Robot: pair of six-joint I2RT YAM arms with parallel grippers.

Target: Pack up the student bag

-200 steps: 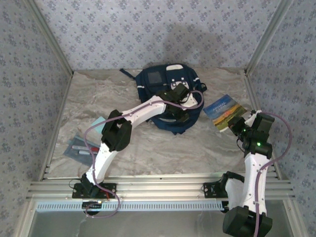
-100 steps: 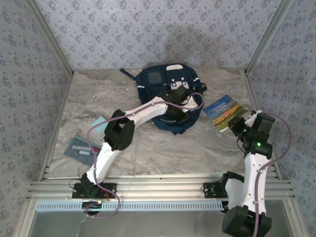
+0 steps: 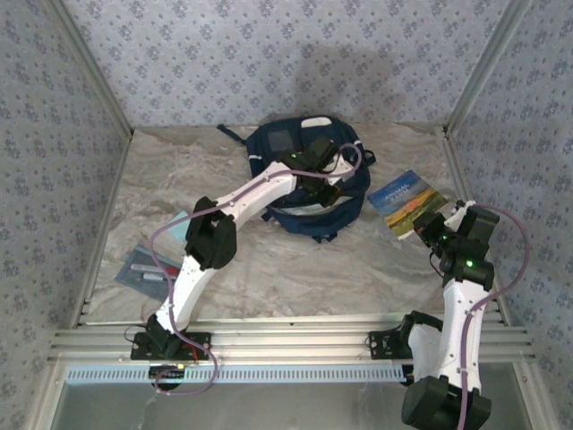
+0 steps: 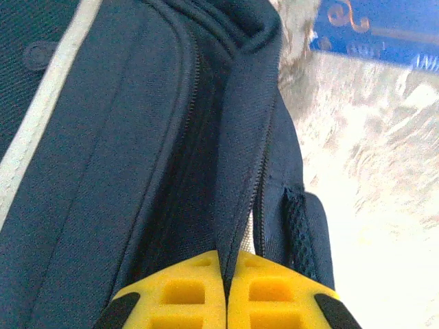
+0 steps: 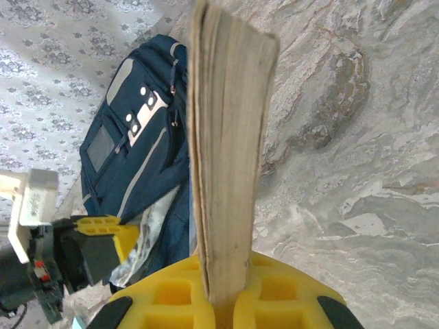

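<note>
Since a second ago the left gripper (image 4: 226,274) has closed and shifted back along the student bag (image 3: 269,152), toward the rear wall. Its yellow fingertips now meet on a fold of navy fabric beside a zipper line, pinching the bag's edge. The right gripper (image 5: 218,291) is clamped on the near end of a thick paperback book (image 5: 226,151), which I see edge-on with yellowed pages. From above, the book (image 3: 407,202) shows a blue landscape cover and sits just right of the bag. I cannot tell whether its far corner touches the table.

The bag lies centre-rear on the table. It is navy with white trim stripes, white patches with dark snaps, a grey square panel and a dark strap trailing toward the back left corner. Pale lining shows where the left fingers hold it.

The table (image 3: 179,170) is grey-beige marble pattern, and blue-grey floral walls (image 3: 269,54) close three sides. A clear pouch with pens (image 3: 143,269) lies near the left edge. Aluminium rails (image 3: 286,340) run across the front. Open marble stretches between the bag and those rails, while the right arm works close to the right-hand frame.
</note>
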